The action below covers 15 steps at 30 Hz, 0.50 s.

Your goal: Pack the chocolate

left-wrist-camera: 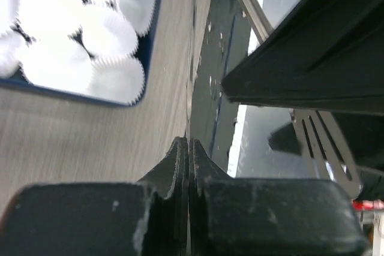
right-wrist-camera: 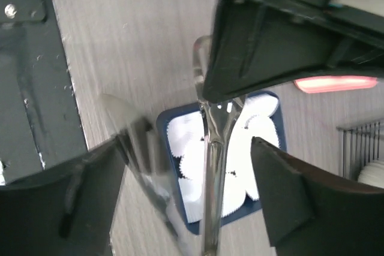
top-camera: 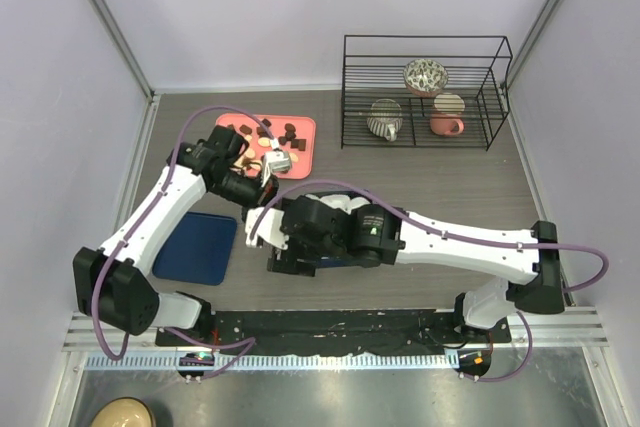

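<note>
Several pieces of chocolate (top-camera: pixel 287 133), dark, brown and cream, lie on a pink tray (top-camera: pixel 306 123) at the back of the table. My left gripper (top-camera: pixel 260 169) hovers in front of the tray. Its jaws are shut (left-wrist-camera: pixel 191 143) on metal tongs (right-wrist-camera: pixel 212 166), whose thin edge shows between them. The tongs reach down between the fingers of my right gripper (right-wrist-camera: pixel 187 142), which is open and touches neither arm of them. Under them sits a blue box (right-wrist-camera: pixel 163 125) filled with white paper cups (right-wrist-camera: pixel 191 163). No chocolate shows in the cups.
A blue lid (top-camera: pixel 195 247) lies flat at the near left. A black wire rack (top-camera: pixel 425 92) with mugs and a bowl stands at the back right. My right arm (top-camera: pixel 450 242) stretches across the table's middle and covers the box from above.
</note>
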Available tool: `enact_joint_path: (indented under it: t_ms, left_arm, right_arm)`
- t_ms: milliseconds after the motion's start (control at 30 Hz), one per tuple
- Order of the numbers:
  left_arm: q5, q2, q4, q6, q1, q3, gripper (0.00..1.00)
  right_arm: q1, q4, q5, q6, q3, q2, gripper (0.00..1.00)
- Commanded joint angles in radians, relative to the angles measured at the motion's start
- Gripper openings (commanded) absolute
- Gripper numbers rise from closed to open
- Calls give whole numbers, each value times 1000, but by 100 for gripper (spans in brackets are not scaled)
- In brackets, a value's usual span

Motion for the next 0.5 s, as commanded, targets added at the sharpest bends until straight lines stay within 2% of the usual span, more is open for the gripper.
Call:
enact_joint_path:
  t_ms: [0, 100, 200, 233, 300, 433, 467]
  left_arm:
    - [121, 11, 203, -200, 28, 27, 0]
    - [216, 46, 255, -269, 100, 64, 0]
    - [331, 68, 338, -380, 209, 107, 0]
    - [363, 76, 375, -423, 237, 113, 0]
    - [412, 73, 510, -583, 306, 114, 0]
    - [396, 34, 715, -784, 346, 78, 0]
    - [397, 8, 867, -850, 352, 59, 0]
  right_arm:
    - [-23, 81, 99, 12, 108, -110, 92]
    - [-66, 121, 39, 87, 121, -199, 96]
    - [-118, 259, 11, 203, -12, -355, 100]
    - [-141, 349, 23, 231, -111, -431, 100]
    - [-166, 424, 51, 333, -198, -504, 100]
    - [-235, 572, 16, 488, -348, -599, 100]
    - [-264, 584, 14, 513, -358, -602, 100]
